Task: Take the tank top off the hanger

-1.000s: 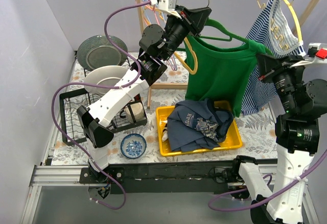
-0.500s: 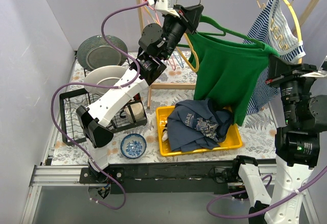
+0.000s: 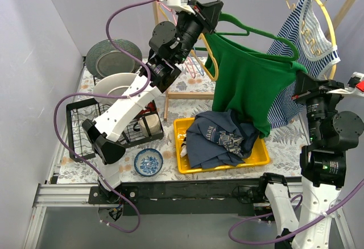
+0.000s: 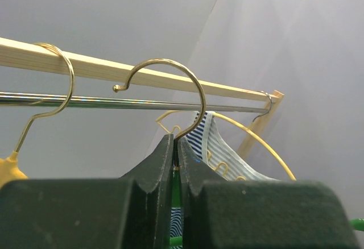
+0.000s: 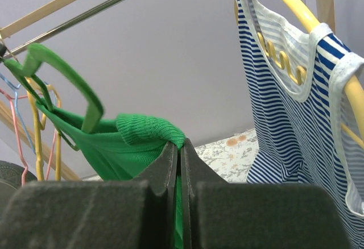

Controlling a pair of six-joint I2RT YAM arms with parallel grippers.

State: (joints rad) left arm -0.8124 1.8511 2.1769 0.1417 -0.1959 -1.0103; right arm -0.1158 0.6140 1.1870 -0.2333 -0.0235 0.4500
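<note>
Left gripper (image 3: 215,11) is clamped tight on the neck of the green hanger (image 3: 257,32), and right gripper (image 3: 298,84) is pinched shut on a strap of the tank top (image 3: 247,81). The cloth runs from just below the left jaws, slanting down to the right jaws, so the right arm looks nearer the strap to free. Since a second ago, the right arm has drawn the strap down and away, steepening that slant.

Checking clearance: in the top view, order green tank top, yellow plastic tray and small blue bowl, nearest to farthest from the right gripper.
1. Green tank top: held by right gripper.
2. Yellow plastic tray: table centre.
3. Small blue bowl: near left.
</note>
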